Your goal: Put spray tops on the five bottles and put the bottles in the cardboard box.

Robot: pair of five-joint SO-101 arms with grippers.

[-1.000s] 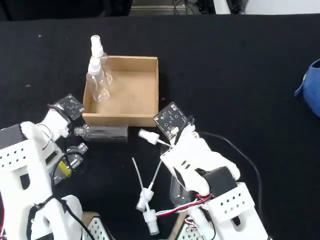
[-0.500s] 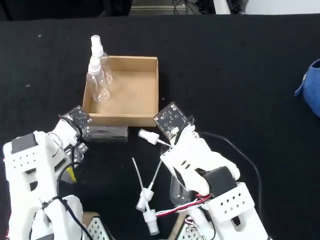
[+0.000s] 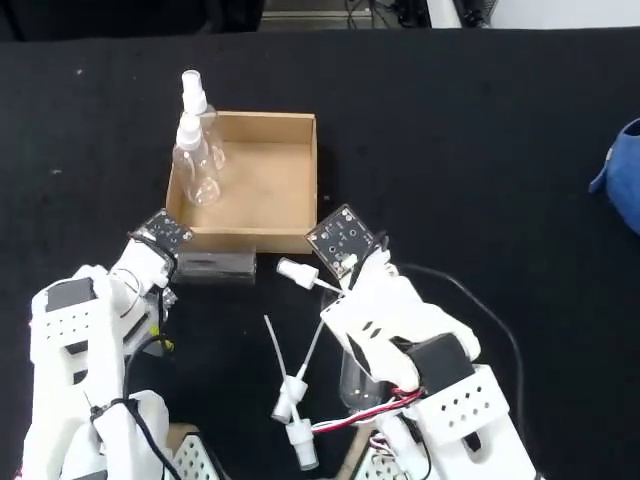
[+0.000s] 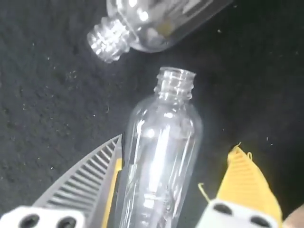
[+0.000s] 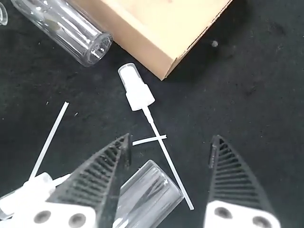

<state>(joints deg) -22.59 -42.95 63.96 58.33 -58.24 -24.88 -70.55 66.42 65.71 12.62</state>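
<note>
I have the left gripper [image 4: 178,142] spread open around a bare bottle [image 4: 164,118] lying on the black table [image 3: 480,150], 1 finger close along its side and the other apart from it, so nothing is clamped yet; I judge this straddle is meant to take the bottle by its body and leave the threaded neck free past the fingertips for a top. A second bottle [image 4: 152,19], also without a top, lies just beyond that neck. In the high view it rests along the near wall of the box [image 3: 300,190], close enough that I would close slowly so as not to knock it. The right gripper [image 5: 171,138] hangs released as well, holding nothing, its jaws wide over the thin tube of a spray top [image 5: 135,90] whose white head lies near the box corner; I read that as lined up to pick the top and bring it to a bottle neck. A third bottle [image 5: 147,190] lies under that arm, and 2 more spray tops [image 3: 290,410] wait beside it on the table, heads close together and tubes fanned toward the box. 2 capped bottles [image 3: 195,165] already sit in the box on the side nearer the left arm, so by my count 2 of 5 are done, with 3 bottles and 3 tops outside. The slim tube looks springy and may slip or roll under the fingers
</note>
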